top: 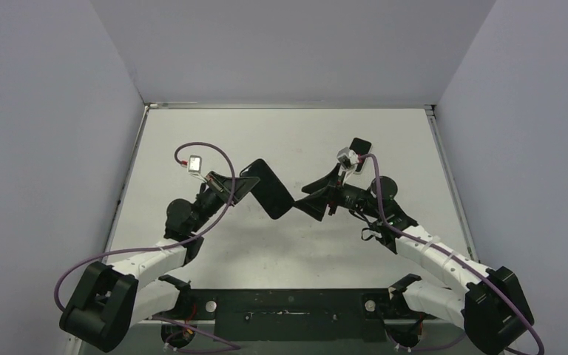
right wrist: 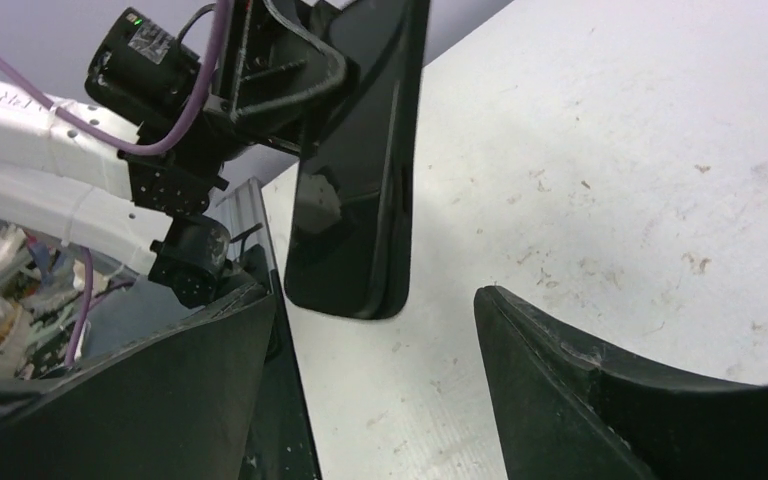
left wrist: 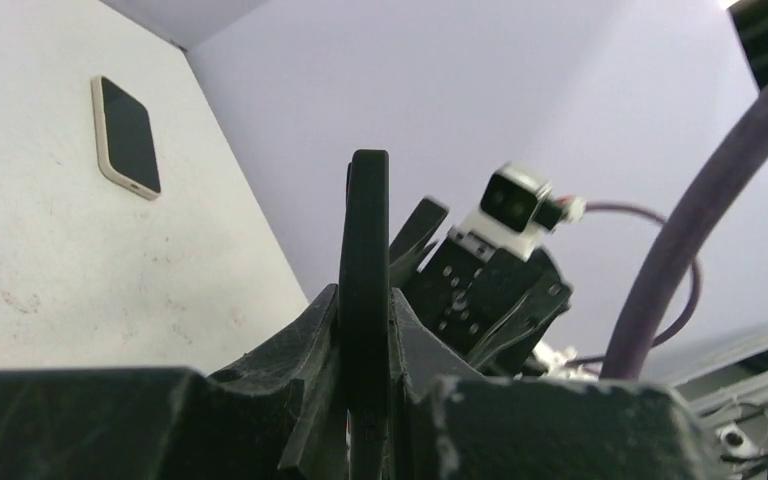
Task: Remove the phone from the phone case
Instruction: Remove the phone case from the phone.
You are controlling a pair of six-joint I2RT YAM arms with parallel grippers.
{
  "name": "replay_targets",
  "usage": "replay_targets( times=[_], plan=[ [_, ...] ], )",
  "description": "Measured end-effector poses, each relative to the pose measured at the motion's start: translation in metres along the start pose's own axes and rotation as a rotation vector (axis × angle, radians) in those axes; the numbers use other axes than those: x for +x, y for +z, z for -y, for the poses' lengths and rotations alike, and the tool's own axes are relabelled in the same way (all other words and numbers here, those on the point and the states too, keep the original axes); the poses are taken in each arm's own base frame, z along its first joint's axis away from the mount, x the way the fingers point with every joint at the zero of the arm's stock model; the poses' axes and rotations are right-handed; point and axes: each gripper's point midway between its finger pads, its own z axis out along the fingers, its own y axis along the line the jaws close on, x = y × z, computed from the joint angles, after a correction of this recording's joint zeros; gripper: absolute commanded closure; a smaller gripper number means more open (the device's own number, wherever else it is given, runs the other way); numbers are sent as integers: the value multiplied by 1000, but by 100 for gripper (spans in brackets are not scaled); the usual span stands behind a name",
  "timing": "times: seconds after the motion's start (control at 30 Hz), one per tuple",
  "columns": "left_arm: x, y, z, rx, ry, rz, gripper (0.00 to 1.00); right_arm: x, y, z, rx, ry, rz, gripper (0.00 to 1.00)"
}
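The white table fills the middle of the top view, scuffed and speckled where the right wrist camera sees it close, and is boxed in by pale grey walls on the left, right and far sides. Both arms reach in from the bottom corners and meet near the centre.

The left arm carries the black phone case just left of centre, lifted off the table. The left gripper is clamped tight on one end of the case. In its wrist view the case stands edge-on, pinched between the two fingers.

The right arm points its gripper at the case's free end. Its jaws are spread wide and hold nothing. In its wrist view the glossy rounded end of the case hangs between the two dark fingertips; whether either one touches it cannot be told.

The phone, dark-screened with a pale rim, lies flat on the table at the upper left of the left wrist view, well apart from the case.

A purple cable loops above the left wrist, and another crosses the right edge of the left wrist view, blocking part of the wall.
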Motion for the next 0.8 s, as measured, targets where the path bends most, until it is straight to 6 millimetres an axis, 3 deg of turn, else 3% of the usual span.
replay_targets(
  times=[0.13, 0.23, 0.37, 0.8],
  plan=[
    [-17, -2, 5, -5, -37, 103, 100, 22, -2, 4, 33, 65, 22, 25],
    [-30, -3, 14, 10, -48, 172, 100, 29, 7, -8, 10, 83, 31, 26],
    [-40, -5, 23, 28, -64, 233, 100, 22, 18, -25, -45, 83, 80, 27],
    [-36, -4, 20, 3, -144, 282, 100, 16, 44, -30, -101, 130, 147, 35]
  ],
)
